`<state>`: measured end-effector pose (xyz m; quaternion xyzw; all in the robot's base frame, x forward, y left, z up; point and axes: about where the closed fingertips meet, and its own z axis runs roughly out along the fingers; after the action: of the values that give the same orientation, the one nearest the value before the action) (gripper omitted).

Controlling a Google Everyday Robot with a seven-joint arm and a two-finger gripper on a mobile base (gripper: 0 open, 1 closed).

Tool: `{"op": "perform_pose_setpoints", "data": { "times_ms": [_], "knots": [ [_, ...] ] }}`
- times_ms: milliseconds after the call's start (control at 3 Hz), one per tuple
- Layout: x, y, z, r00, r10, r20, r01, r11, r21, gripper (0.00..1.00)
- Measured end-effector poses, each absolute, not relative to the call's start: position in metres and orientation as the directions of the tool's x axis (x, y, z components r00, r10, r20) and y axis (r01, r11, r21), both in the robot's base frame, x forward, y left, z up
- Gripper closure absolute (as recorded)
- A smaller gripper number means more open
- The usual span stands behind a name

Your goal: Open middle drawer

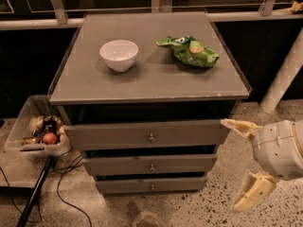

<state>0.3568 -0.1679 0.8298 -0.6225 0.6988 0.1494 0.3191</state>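
My cream gripper [230, 164] hanging at the lower right, near the grey middle drawer [118, 165], white bowl [119, 55] and green bag [188, 50] sitting on the grey cabinet top [156, 82], speckled floor [203, 207] spreading below.
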Motion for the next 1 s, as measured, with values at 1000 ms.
{"op": "perform_pose_setpoints", "data": {
  "times_ms": [1000],
  "knots": [
    [0.372,-0.143,0.764,-0.130,-0.804,-0.580,-0.952,0.265,-0.154,0.00]
  ]
}}
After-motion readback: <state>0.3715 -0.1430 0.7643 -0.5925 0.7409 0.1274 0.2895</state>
